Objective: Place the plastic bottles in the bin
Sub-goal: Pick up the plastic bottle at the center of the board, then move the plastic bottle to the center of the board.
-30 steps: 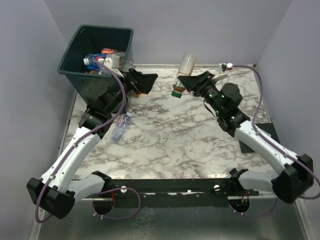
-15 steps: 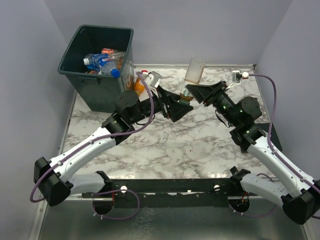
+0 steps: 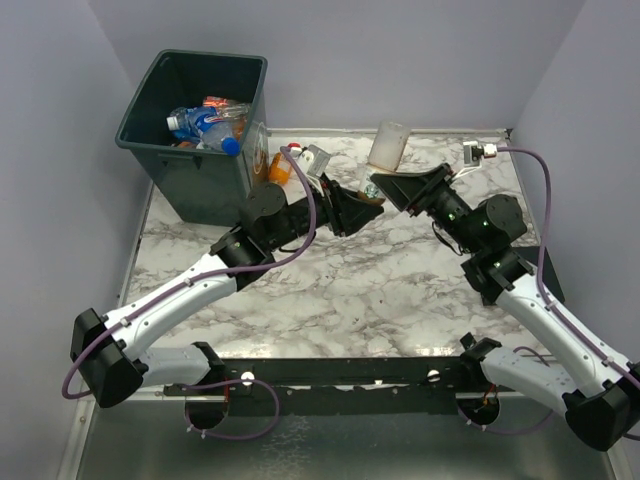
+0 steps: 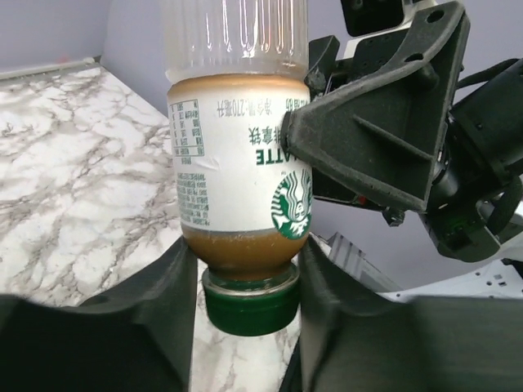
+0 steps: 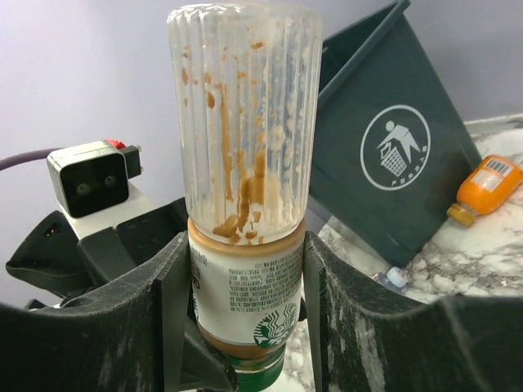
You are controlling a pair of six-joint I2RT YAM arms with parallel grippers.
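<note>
1. Here, the right gripper (image 5: pixel 245 282) is clamped on the coffee bottle (image 5: pixel 245 122), with its two fingers (image 5: pixel 167 327) pressed against either side of the white label.
2. The bottle stands upside down in that grip. Its green cap (image 4: pixel 249 302) hangs below the fingers, and the ribbed clear base, streaked with brown dregs, rises well above them.
3. The left gripper (image 4: pixel 245 265) meets the same bottle from the opposite side and lower down. Its jaws are closed on the brown shoulder just above the cap, touching it on both sides.
4. The two grippers face each other tip to tip, and the right one grips the bottle just above the left one. The marble table (image 3: pixel 350 290) shows beneath the cap.
5. Past the right gripper's fingertips and off to their right stands the bin (image 5: pixel 384 171), with its white round logo turned towards that gripper. Seen from above, the bin is behind and to the left of the left gripper.
6. An orange bottle (image 5: pixel 484 186) lies on the table beside the bin, further right of the right gripper's fingers.
7. Inside the bin, well apart from both grippers, lie several bottles (image 3: pixel 205 122) with blue and red on them.
</note>
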